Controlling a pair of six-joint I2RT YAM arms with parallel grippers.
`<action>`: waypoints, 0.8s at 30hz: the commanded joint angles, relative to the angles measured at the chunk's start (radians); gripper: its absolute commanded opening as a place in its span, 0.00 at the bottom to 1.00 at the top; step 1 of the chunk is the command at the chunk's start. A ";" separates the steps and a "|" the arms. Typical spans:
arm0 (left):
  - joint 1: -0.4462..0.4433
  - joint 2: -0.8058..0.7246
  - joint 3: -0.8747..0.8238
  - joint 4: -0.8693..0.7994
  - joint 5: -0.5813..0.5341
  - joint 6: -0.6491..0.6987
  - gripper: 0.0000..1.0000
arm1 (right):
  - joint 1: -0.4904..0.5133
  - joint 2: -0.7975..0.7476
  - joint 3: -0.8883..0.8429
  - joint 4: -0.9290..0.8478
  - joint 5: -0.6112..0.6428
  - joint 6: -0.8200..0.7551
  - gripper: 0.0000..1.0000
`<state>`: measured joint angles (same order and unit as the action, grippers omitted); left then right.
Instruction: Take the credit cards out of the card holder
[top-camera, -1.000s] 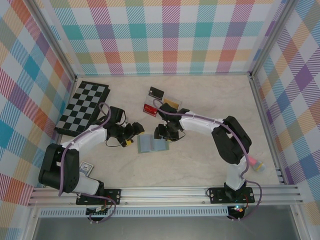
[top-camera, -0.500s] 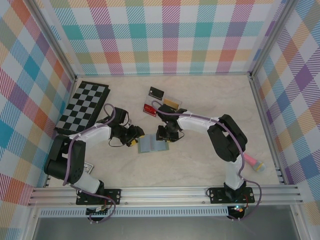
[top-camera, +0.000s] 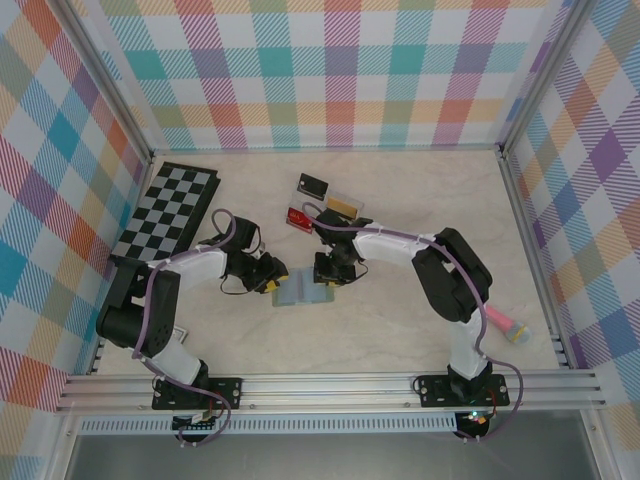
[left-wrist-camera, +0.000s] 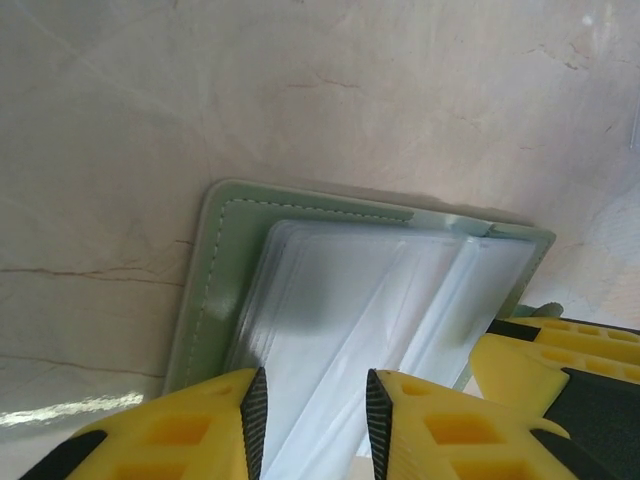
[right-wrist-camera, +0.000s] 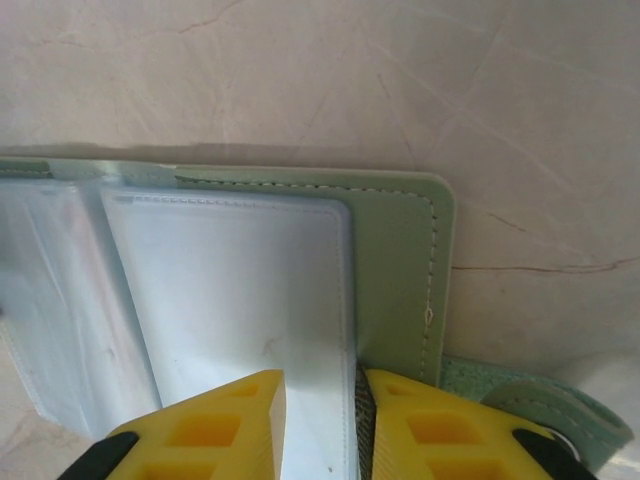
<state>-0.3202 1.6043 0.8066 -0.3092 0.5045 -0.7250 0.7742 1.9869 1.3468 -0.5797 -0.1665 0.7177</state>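
**Colleague:** Arm pose, both sides?

**Me:** Top view, 12 o'clock = away from my bases. My left arm folds its elbow back toward the left wall, and the forearm runs out toward 3 o'clock. My left gripper (top-camera: 270, 280) sits low at the 9 o'clock edge of the small flat grey-green folding card holder (top-camera: 305, 292). My right arm rises from its base toward 12, bends, and its forearm runs toward 9 o'clock. My right gripper (top-camera: 328, 270) is at the holder's 1 o'clock corner. The two grippers are near each other, with the holder between them.

**Colleague:** Jaws?

**Me:** Left wrist view: the yellow fingers (left-wrist-camera: 190, 440) stand narrowly apart, with the holder's pale blue lining in the gap. Right wrist view: the same narrow gap, over the edge of a pale sleeve just beside the stitched green border. Whether either gripper is pinching the lining or only poised on it, I cannot tell.

**Colleague:** Location of the holder? Counts?

**Me:** One card holder, lying open and flat near the middle of the pale marbled table (top-camera: 400, 330).

Credit cards: four small thin rectangles counted, three toward 12 o'clock of the holder and one by my left arm's base, all apart from it.
- One red plastic card (top-camera: 298, 218)
- One yellow-orange card (top-camera: 343, 205)
- One dark card (top-camera: 313, 185)
- One white card

Whether any card sits in the pale sleeves, I cannot tell.

Other items:
- One black-and-white chequered board (top-camera: 170, 210) at 10 o'clock
- One pink-and-teal object (top-camera: 510, 328) at 4 o'clock by the right wall
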 joint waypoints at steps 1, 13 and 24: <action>-0.013 0.019 -0.014 0.007 0.000 0.010 0.33 | 0.008 0.024 0.009 0.030 -0.060 -0.012 0.23; -0.012 0.000 0.002 -0.023 -0.009 0.025 0.33 | 0.007 0.026 0.009 0.009 -0.021 -0.008 0.18; -0.013 -0.030 0.021 -0.105 -0.095 0.066 0.43 | 0.008 0.029 0.014 -0.005 -0.010 -0.008 0.19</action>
<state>-0.3202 1.5799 0.8181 -0.3790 0.4255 -0.6796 0.7742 1.9968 1.3468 -0.5613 -0.1909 0.7177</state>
